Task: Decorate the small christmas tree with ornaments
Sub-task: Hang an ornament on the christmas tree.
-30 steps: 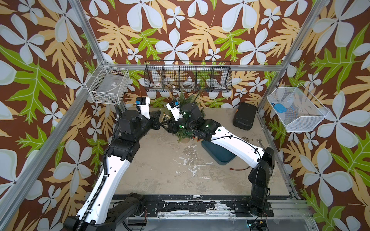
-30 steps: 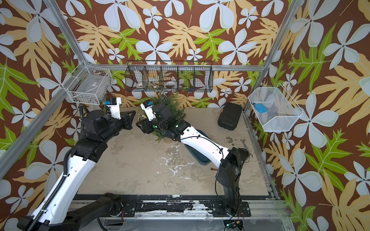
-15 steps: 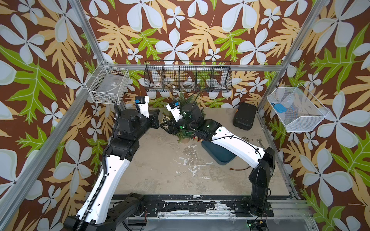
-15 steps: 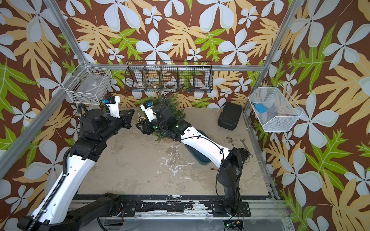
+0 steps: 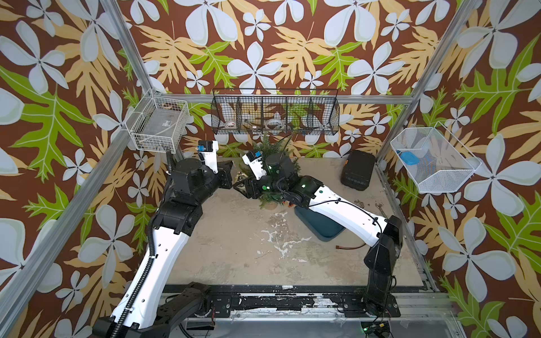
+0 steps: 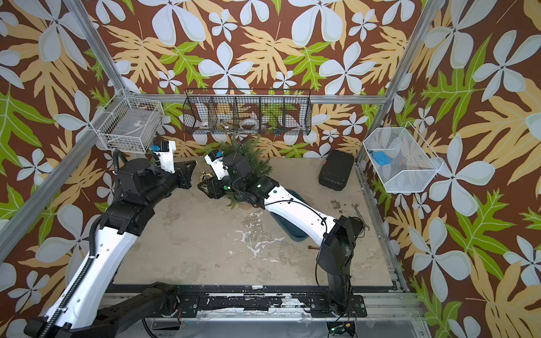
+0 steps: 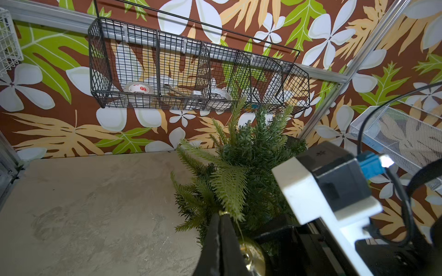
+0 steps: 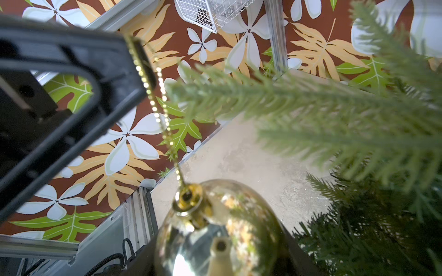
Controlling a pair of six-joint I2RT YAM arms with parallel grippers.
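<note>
— Where is the gold ball (image 8: 215, 215)?
— Clamped between the jaws of the right gripper (image 8: 218, 259). It is just beside the lower branches of the small christmas tree (image 5: 275, 152), on the side facing the left arm (image 5: 164, 248). The left gripper (image 7: 219, 222) is pinched tight on the ball's beaded cord (image 8: 165, 112). A pale branch tip (image 8: 191, 95) reaches the loop; whether it passes through, I cannot tell.
— Changed from a second ago?
— Barely. The right gripper sits slightly lower in both top views; the left arm looks almost the same.
— Containers?
— The black wire basket (image 7: 100, 71) on the back wall holds a tape roll (image 7: 138, 89), a metal tool (image 7: 177, 92) and a white roll (image 7: 220, 96). The white basket (image 5: 155, 143) near the left arm holds a flat clear box (image 5: 164, 124). The mesh basket (image 5: 439, 178) opposite holds a blue thing (image 5: 409, 158).
</note>
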